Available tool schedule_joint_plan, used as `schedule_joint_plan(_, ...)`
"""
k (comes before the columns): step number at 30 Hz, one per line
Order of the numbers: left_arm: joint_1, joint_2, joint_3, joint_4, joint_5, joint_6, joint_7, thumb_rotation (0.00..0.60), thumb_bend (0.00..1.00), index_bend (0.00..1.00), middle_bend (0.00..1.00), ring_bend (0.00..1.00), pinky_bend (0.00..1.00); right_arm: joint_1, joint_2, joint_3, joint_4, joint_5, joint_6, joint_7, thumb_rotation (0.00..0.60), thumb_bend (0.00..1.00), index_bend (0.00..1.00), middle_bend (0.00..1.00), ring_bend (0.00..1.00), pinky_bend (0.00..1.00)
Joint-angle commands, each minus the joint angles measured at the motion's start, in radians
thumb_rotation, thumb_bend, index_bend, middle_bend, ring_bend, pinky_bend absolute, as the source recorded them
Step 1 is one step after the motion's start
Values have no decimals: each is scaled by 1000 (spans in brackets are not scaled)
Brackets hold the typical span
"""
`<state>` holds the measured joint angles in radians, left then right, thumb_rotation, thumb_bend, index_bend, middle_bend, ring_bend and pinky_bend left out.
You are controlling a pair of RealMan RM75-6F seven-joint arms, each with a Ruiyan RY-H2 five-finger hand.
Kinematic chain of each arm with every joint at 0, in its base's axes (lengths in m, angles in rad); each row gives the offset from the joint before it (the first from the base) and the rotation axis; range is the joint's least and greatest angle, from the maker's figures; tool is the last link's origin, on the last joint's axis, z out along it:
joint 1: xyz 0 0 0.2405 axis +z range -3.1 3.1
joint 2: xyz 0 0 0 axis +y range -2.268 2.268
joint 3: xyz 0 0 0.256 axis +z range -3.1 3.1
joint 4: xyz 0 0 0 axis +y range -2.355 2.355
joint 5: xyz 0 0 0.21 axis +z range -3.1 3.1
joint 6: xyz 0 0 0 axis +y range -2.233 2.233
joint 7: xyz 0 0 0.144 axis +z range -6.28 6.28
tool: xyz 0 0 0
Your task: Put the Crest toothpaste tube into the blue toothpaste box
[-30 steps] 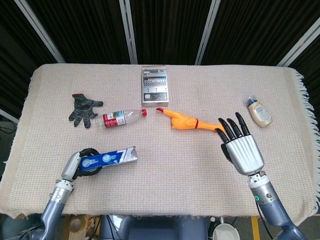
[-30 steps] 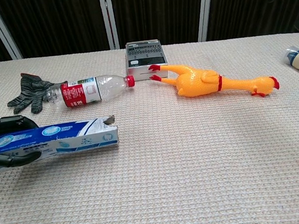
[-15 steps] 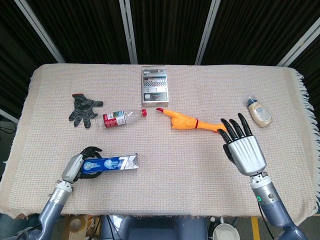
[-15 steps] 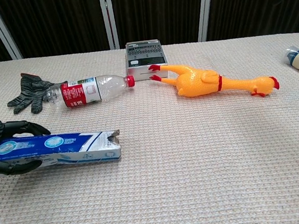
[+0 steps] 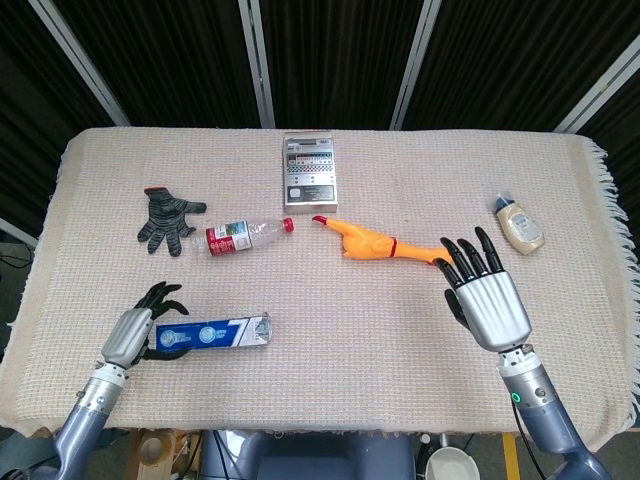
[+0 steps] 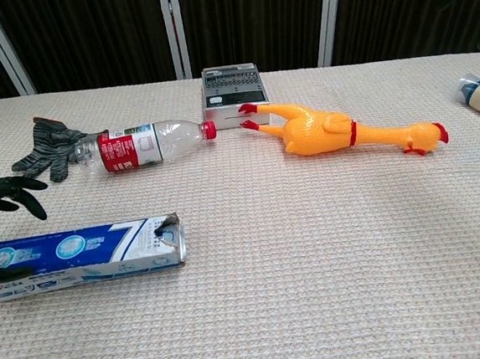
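The blue toothpaste box lies flat near the table's front left, its torn open end facing right. No separate toothpaste tube shows anywhere; I cannot tell whether it is inside the box. My left hand sits at the box's left end with its fingers spread apart and lifted off the box; a dark fingertip still lies against the left end. My right hand hovers at the front right, fingers spread, holding nothing, and appears only in the head view.
A plastic water bottle and a grey glove lie behind the box. A yellow rubber chicken stretches across the middle, its head near my right fingertips. A grey device sits at the back, a small cream bottle far right.
My left hand has let go of the box: it gripped the left end before, now its fingers are spread. The box has settled flat and slid slightly towards the front left. The right hand barely moved.
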<state>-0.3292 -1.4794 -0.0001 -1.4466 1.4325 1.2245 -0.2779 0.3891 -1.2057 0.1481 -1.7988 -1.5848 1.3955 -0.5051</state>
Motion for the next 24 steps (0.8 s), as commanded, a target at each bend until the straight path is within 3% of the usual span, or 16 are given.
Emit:
schedule_joint_plan(1, 7, 20, -1, -14, -25, -13, 59, 600, 14, 320, 70, 0, 99, -2, 0, 0, 2, 1, 0, -1, 600, 450, 313, 177, 179, 0)
schedule_joint_plan(13, 75, 178, -91, -126, -103, 163, 319, 600, 28, 308, 71, 0, 99, -10, -12, -3, 28, 7, 2, -10, 600, 449, 313, 177, 180, 0)
schedule_joint_plan(17, 103, 222, -116, -121, -102, 248, 407, 600, 28, 308, 84, 0, 99, -14, -18, -10, 28, 54, -28, 20, 600, 432, 313, 176, 179, 0)
schedule_joint_plan(24, 137, 265, -119, -118, -85, 314, 491, 600, 36, 308, 113, 0, 108, -10, -18, -10, 46, 140, -93, 92, 600, 365, 313, 176, 180, 0)
